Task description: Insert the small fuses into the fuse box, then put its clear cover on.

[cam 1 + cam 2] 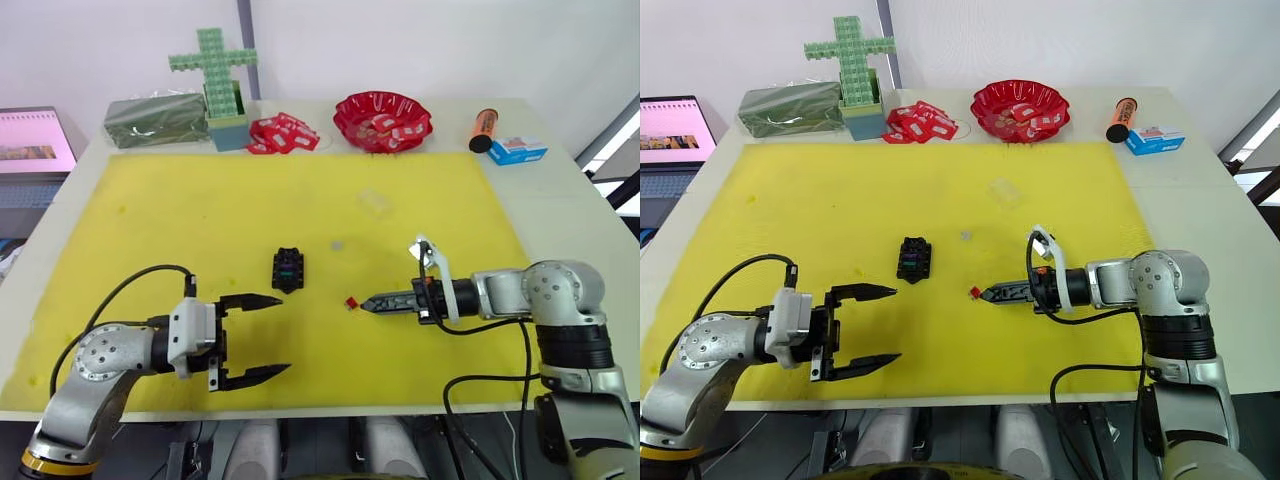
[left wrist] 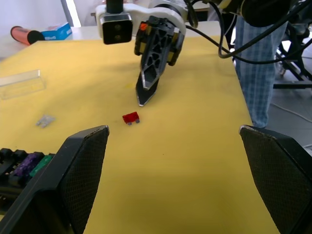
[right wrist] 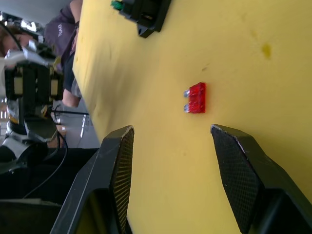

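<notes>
Red fuse [image 1: 351,302] lies flat on the yellow mat [image 1: 150,220], at four o'clock from the fuse box [image 1: 288,269] and apart from it. My right gripper [image 1: 366,303] sits just beside the fuse, fingers apart, lined up to take it. My left gripper [image 1: 268,336] waits wide open at seven o'clock from the box. Clear cover [image 1: 374,201] lies at one o'clock, not yet fitted.

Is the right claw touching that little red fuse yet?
Apart. The right wrist view shows the red fuse lying on yellow mat beyond the open right gripper.
</notes>
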Motion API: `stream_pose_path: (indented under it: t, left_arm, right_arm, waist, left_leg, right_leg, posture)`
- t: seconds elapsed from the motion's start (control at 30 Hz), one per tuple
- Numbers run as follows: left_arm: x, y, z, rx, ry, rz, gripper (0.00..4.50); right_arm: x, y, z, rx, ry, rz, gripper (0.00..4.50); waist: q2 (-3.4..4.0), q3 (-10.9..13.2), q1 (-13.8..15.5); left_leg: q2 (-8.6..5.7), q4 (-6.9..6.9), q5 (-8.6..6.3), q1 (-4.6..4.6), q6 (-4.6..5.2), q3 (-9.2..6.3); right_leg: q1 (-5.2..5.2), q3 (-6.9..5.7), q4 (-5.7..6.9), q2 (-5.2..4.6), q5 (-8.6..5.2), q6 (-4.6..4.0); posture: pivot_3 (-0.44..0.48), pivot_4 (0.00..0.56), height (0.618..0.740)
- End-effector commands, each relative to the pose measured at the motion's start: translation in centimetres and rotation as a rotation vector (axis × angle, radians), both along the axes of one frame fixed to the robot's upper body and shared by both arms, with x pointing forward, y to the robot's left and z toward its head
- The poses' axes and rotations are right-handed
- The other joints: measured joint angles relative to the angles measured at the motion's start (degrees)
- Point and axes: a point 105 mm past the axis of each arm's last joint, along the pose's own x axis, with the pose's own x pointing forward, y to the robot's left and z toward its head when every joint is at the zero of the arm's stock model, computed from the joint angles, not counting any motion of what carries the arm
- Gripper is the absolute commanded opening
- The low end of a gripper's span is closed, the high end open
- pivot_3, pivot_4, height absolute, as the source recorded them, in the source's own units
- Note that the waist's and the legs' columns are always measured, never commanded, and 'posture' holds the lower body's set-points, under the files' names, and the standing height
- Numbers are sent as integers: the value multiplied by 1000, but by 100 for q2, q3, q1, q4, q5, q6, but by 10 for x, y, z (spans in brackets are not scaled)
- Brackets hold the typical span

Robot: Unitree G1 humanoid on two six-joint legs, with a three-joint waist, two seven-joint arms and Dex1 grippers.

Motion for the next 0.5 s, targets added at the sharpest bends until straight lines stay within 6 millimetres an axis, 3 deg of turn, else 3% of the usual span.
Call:
stream_pose_path:
  t: [0.03,0.5]
  left_arm:
    - [-2,-3,5,-9,-36,-14,4500]
    - [4,-7,8,-22,-49,-2,4500]
  right_arm:
    - [3,4,7,15,-14,6,2590]
    - [4,17,6,21,5,35,2590]
  waist:
    - [0,0,1]
    - [0,0,-5]
  left_leg:
    - [0,0,0,0,0,0]
    - [-1,1,0,0,1,0]
  right_leg:
    - [0,0,0,1,0,0]
    - [1,-1,2,8,1,3]
  posture:
    - [0,150,740]
    - [0,150,740]
